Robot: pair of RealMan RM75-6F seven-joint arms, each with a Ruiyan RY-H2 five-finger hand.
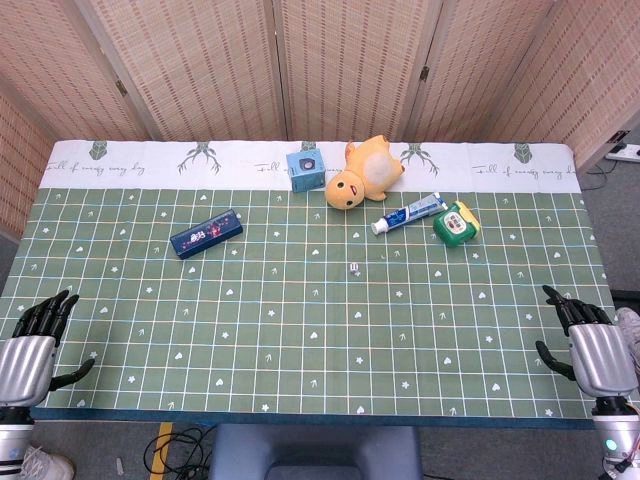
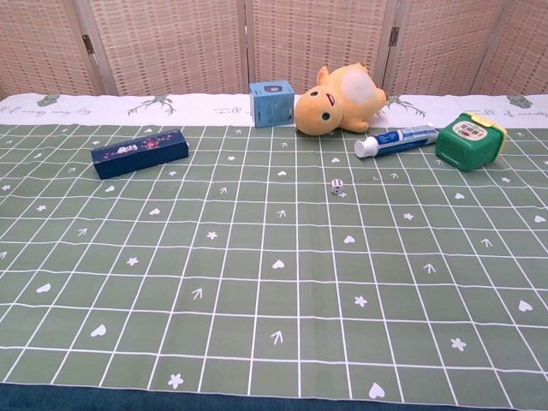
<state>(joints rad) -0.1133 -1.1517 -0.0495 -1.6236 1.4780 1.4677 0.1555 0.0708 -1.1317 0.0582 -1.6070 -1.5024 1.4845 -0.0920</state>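
Observation:
My left hand (image 1: pixel 35 345) hovers at the table's near left corner, fingers apart, holding nothing. At the near right corner my right hand (image 1: pixel 590 345) hovers the same way, also with nothing in it. Neither hand shows in the chest view. A dark blue box (image 1: pixel 206 233) (image 2: pixel 139 153) lies on the left part of the green mat. At the back sit a light blue cube box (image 1: pixel 305 169) (image 2: pixel 271 104), an orange plush toy (image 1: pixel 364 172) (image 2: pixel 339 101), a toothpaste tube (image 1: pixel 409 213) (image 2: pixel 397 140) and a green container (image 1: pixel 456 222) (image 2: pixel 469 140). A small white die (image 1: pixel 355 266) (image 2: pixel 337 186) lies mid-table.
The green grid mat (image 1: pixel 300 330) covers the table, with a white band along its far edge. Woven folding screens (image 1: pixel 330 60) stand behind the table. A dark seat back (image 1: pixel 315 452) shows below the near edge.

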